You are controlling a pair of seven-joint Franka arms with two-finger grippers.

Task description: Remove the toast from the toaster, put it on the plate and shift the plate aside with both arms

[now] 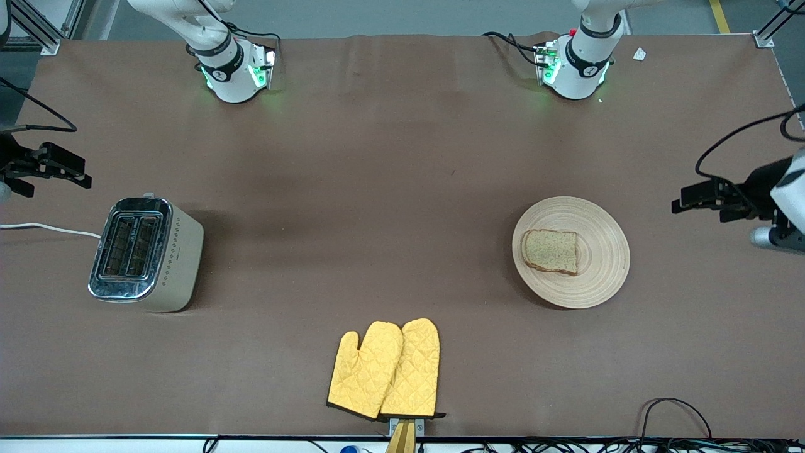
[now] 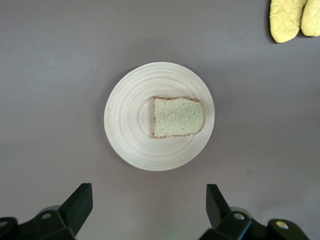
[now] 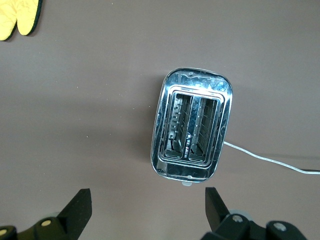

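Front view: toast (image 1: 552, 251) is seen flat on plate (image 1: 571, 252) at right-center, toaster (image 1: 146, 253) at left w/ slots empty, both grippers' fingers (image 1: 688, 199) wide open & empty; if plate gets shoved off-center, toast could be slid off.

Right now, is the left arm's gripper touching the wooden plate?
Apart. The left wrist view shows bare tablecloth between the open fingers and the plate; the front view shows the left gripper off beside it.

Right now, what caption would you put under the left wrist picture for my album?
Toast lying flat on the plate, open left pincer above, mitts nearby.
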